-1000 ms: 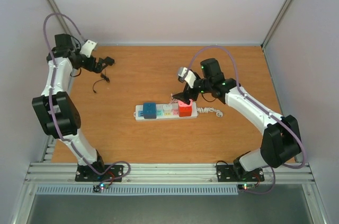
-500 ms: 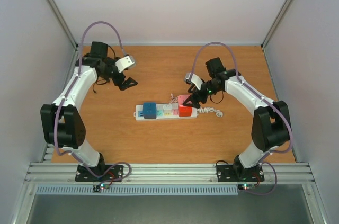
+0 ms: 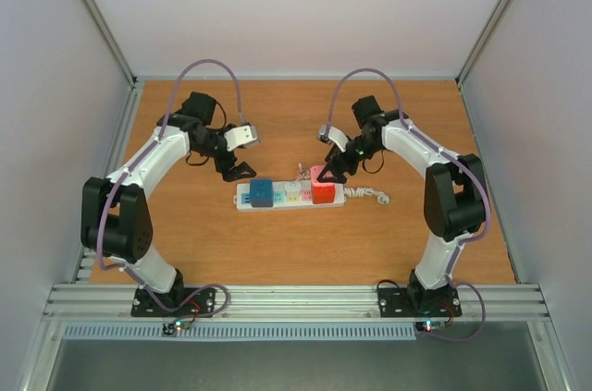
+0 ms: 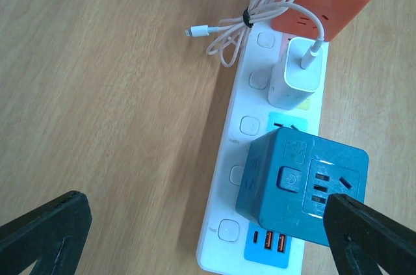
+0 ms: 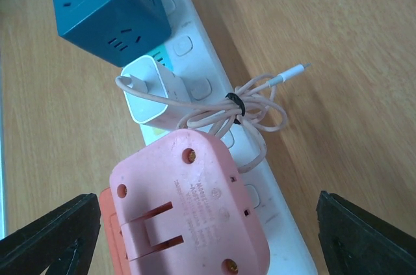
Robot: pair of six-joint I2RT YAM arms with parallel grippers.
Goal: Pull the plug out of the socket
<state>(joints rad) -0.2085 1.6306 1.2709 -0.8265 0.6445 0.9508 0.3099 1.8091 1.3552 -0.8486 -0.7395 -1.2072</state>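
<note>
Wood table: power strip lies mid-table, between arms.
Plugs: blue cube, white charger, orange cube seated.
Left gripper: wide, empty.
Right gripper: wide, empty, above pink adapter.
Progress: I judge pull not begun.

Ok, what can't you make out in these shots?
- Right wrist view: orange cube mostly hidden under the pink adapter; its seating in the socket unseen.
- Left wrist view: socket's far end cut off by the top edge.
- Top view: white charger too small to make out.
- Both wrist views: prongs of the blue cube hidden under its body.
</note>
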